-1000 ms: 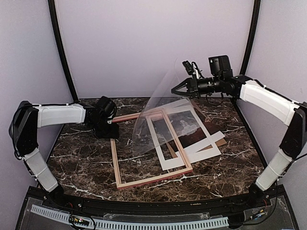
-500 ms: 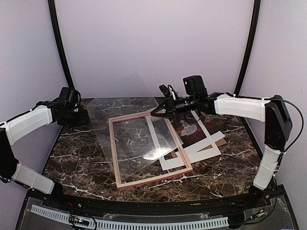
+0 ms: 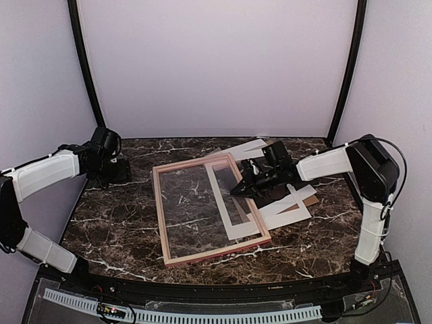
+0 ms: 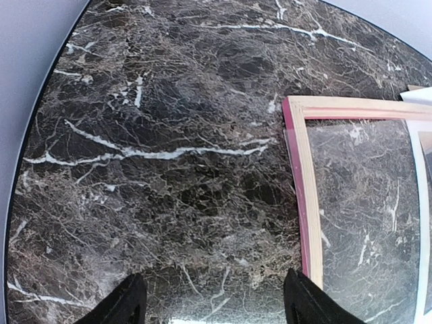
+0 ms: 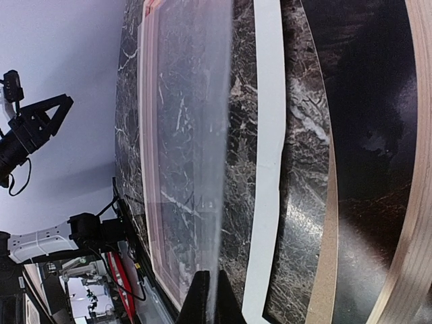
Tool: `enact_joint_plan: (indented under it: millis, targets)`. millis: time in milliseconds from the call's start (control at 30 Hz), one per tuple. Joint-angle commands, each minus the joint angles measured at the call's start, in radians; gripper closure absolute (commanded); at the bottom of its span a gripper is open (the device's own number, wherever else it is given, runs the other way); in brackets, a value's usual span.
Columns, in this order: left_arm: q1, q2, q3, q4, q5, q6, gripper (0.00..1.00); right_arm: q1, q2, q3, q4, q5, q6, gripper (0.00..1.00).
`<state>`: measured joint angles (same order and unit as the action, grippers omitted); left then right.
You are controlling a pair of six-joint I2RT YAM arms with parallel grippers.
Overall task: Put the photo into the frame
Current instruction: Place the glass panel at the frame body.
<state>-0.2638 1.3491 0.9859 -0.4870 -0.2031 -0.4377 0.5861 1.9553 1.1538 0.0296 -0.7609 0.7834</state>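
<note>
From above, the frame (image 3: 164, 214) lies flat in the middle of the marble bench (image 3: 115, 223) with its pale wood up. A clear sheet (image 3: 192, 209) lies over it, its right edge still held up by the right claw. The right claw (image 3: 236, 191) sits low over the frame's right rail. Just right of that rail the photo (image 3: 263, 200) shows only as a dark patch, mostly hidden under the claw, beneath a white mat (image 3: 287, 214). The left claw (image 3: 116, 174) hovers well left of the frame's far-left corner; from here I cannot tell how wide it stands.

The left wrist view settles that: the fingertips (image 4: 128, 305) are set wide apart over bare marble, with nothing between them. To their right are the frame's corner (image 4: 300, 135) and its pink outer edge.

The right wrist view shows the right claw (image 5: 209, 297) pinched tight on the clear sheet's (image 5: 196, 135) thin edge (invisible from above). Beyond the mat's strip (image 5: 266, 135), the photo (image 5: 368, 101) lies dark and outside the frame (image 5: 144, 169).
</note>
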Motion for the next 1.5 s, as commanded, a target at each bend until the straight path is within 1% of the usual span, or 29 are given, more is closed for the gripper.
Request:
enact_joint_plan:
  millis: [0, 400, 833, 1467]
  targets:
    - [-0.041, 0.020, -0.015, 0.020, -0.011, 0.003, 0.27, -0.002, -0.055, 0.000, 0.012, 0.070, -0.040, 1.00]
    - [-0.105, 0.094, -0.009, 0.071, 0.017, -0.026, 0.27, -0.003, -0.067, 0.019, -0.006, 0.098, -0.053, 1.00]
    - [-0.119, 0.113, -0.009, 0.083, 0.041, -0.035, 0.27, -0.002, -0.076, 0.027, -0.024, 0.114, -0.061, 1.00]
    - [-0.129, 0.126, -0.023, 0.106, 0.035, -0.043, 0.27, 0.020, -0.078, 0.024, -0.006, 0.131, -0.019, 1.00]
